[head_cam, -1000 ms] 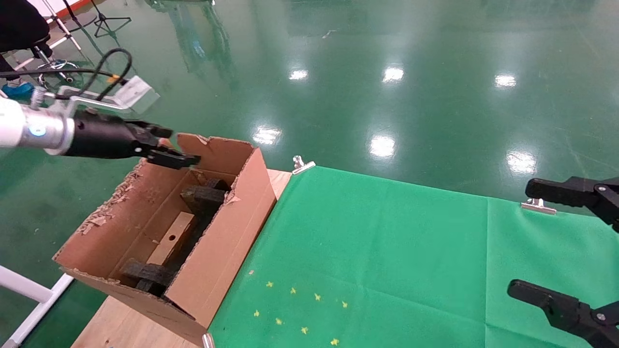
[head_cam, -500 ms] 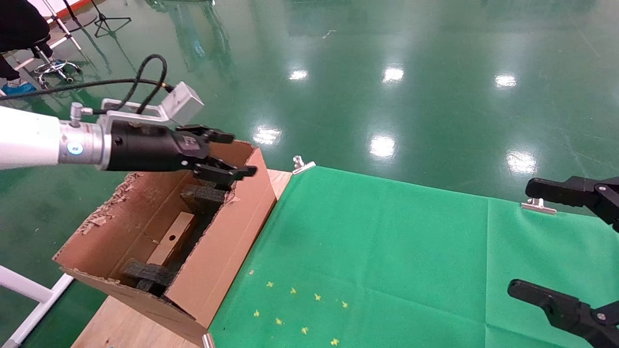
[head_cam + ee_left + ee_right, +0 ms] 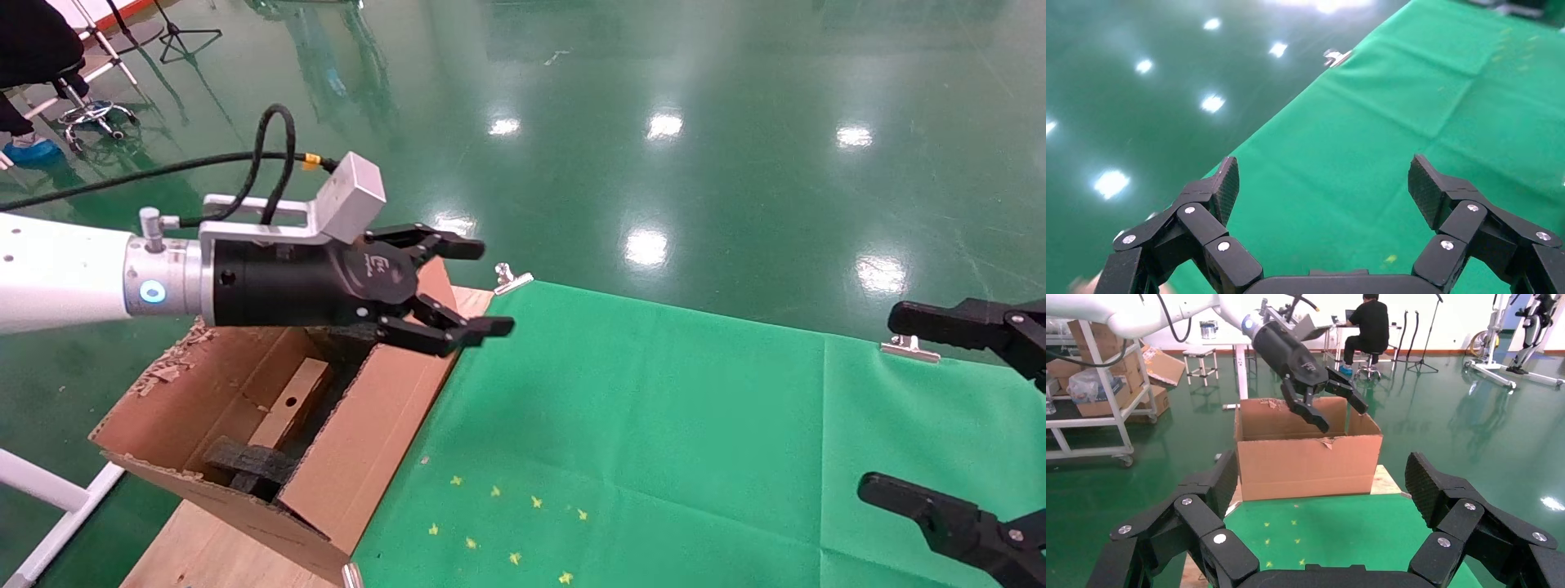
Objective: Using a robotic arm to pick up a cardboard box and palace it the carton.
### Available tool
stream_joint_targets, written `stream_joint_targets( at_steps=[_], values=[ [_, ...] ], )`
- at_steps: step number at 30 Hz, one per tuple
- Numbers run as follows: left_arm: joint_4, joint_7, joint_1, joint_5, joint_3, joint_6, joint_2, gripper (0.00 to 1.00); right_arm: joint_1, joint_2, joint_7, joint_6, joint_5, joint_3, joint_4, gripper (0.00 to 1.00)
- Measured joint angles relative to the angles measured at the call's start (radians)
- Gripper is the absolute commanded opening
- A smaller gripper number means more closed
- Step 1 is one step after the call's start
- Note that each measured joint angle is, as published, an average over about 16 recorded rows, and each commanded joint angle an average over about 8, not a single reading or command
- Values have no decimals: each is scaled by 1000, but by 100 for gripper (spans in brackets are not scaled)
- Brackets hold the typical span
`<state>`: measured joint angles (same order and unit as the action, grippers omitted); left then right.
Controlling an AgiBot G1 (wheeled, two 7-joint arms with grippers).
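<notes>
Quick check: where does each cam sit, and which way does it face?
Head: high, looking forward and down at the large tan carton and green cloth; both grippers show.
Left wrist: behind the open left gripper, facing the cloth.
Right wrist: behind the open right gripper, facing the carton.
Shared by head and right wrist: carton, left gripper.

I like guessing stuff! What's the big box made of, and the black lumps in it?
The carton looks like matte brown corrugated cardboard; its torn rim is ragged and flaky. The black blocks look like rough, dull foam, though that's less sure.
</notes>
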<state>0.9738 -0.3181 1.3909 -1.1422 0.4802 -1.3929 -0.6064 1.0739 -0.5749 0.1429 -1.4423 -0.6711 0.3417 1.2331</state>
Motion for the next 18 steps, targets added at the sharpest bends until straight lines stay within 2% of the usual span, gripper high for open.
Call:
stream_joint_targets(
  at_steps=[18],
  values=[
    [244,102,-248,323,-157,-81,-4,100,0,0,0,0,0,0,0,100]
  ],
)
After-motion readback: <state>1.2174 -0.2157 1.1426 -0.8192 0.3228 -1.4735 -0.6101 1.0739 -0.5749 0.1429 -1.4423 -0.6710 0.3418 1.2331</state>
